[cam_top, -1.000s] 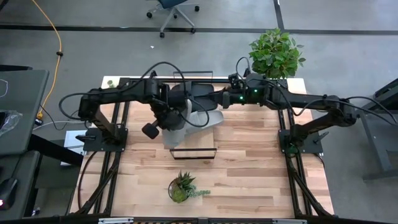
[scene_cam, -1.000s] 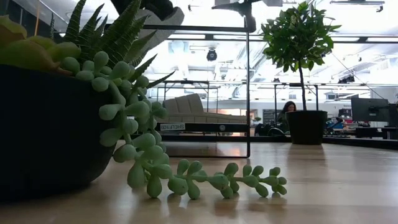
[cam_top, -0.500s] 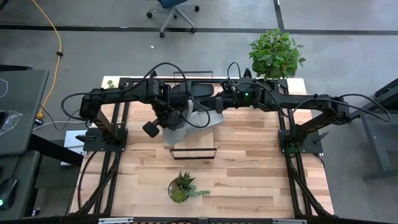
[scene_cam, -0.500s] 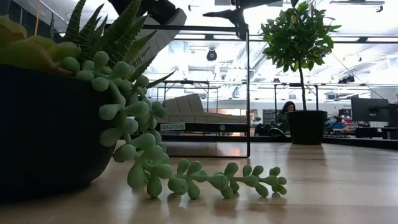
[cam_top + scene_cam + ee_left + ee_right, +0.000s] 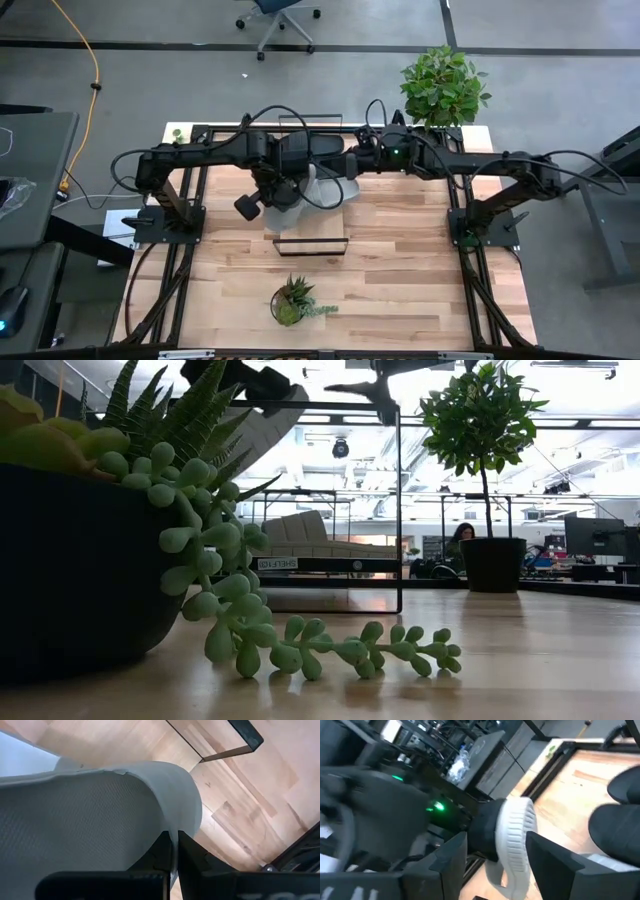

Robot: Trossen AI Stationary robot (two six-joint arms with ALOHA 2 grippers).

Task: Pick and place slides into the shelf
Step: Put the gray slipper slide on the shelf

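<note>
My left gripper [image 5: 272,196] [image 5: 175,847] is shut on a light grey slide [image 5: 284,210] [image 5: 95,810], held tilted in the air over the shelf [image 5: 311,243]; the low view shows it high up [image 5: 268,422]. My right gripper [image 5: 346,170] [image 5: 492,845] is open beside it. Its fingers stand on either side of a ribbed light grey slide rim [image 5: 517,837], and I cannot tell whether they touch it. A second grey slide [image 5: 332,187] and two black slides [image 5: 310,147] [image 5: 620,827] lie on the shelf under the arms. My left gripper pinches the grey slide's curved rim [image 5: 182,815] between its two fingers. The slide is lifted clear and tilted, and its mesh-textured face [image 5: 75,820] fills the wrist view. The wooden table shows beyond it.
A small potted succulent [image 5: 291,302] [image 5: 120,530] stands near the table's near edge. A taller potted plant [image 5: 443,85] [image 5: 480,470] stands at the far right corner. The shelf's black wire frame [image 5: 398,510] rises at mid table. A person sits in the room beyond.
My right gripper has moved toward the table's left, closing in on the grey slides. My left gripper has lowered its grey slide a little, and the slide has tipped further.
</note>
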